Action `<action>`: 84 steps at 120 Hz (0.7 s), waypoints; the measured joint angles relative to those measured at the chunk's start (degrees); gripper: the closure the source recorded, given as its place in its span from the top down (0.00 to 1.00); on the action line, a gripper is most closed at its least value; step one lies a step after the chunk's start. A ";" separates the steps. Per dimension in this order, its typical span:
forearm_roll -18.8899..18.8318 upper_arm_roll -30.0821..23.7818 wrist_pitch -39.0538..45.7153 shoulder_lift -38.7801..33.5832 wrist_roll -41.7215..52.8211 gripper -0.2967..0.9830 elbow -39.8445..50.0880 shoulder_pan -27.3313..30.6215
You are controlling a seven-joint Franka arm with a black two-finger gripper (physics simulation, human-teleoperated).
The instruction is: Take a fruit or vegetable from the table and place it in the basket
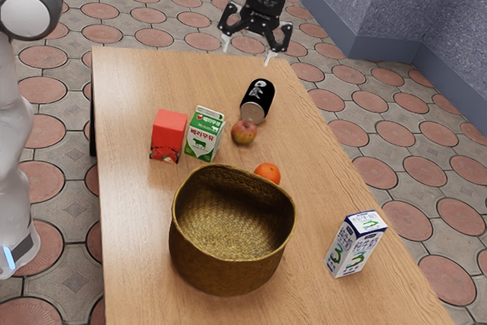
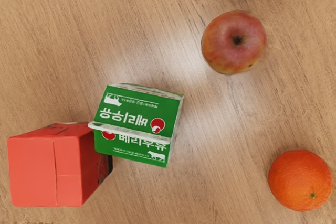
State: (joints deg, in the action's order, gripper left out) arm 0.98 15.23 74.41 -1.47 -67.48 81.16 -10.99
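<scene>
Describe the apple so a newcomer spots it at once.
On the wooden table, find the big woven basket, then the green-and-white milk carton standing near its rim. Just beside that carton, at the base of the black can, sits the apple. It is round, mottled dull red and yellow, with a dark hollow on top, unlike the evenly bright orange fruit by the basket.

The basket (image 1: 228, 268) is brown with a woven pattern. Around it in the exterior view, the box (image 1: 168, 131) at eleven o'clock is red; the milk carton (image 1: 203, 136), between eleven and twelve, green and white with a cow picture; the apple (image 1: 244, 133) at twelve, mottled red and yellow; the can (image 1: 257, 98) beyond it, black with white markings; the orange (image 1: 268, 173) at one, bright orange; the other carton (image 1: 355, 245) at three, white, blue and green. The table (image 1: 141, 241) is tan, grain-streaked.
</scene>
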 joint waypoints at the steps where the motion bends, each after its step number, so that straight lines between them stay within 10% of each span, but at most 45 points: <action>1: 0.02 0.03 0.41 0.06 -0.99 0.77 0.01 -0.02; 34: 0.48 -1.56 7.67 0.28 -22.56 0.77 -0.08 1.57; 84: 10.14 -2.03 13.96 17.28 -8.68 0.77 -5.39 2.03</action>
State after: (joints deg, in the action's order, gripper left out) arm 11.12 13.19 88.37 15.81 -76.16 75.78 -8.96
